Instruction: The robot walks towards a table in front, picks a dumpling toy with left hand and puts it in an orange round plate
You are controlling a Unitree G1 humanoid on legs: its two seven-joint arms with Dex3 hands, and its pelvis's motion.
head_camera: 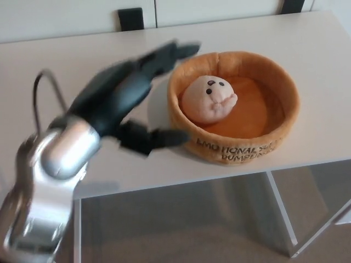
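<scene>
The peach dumpling toy (209, 99), with a small face on it, lies inside the orange round plush plate (277, 129) on the white table (71, 66). My left hand (129, 104) hangs blurred above the table just left of the plate, open, fingers spread, holding nothing. One finger points toward the plate's rim and the thumb reaches toward its front wall. The silver forearm runs down to the lower left. My right hand is not in view.
Black lettering runs along the plate's front wall. The table's front edge crosses the picture below the plate, with grey floor and a white table leg (282, 213) beneath. A black block (130, 18) stands at the table's far edge against the wall.
</scene>
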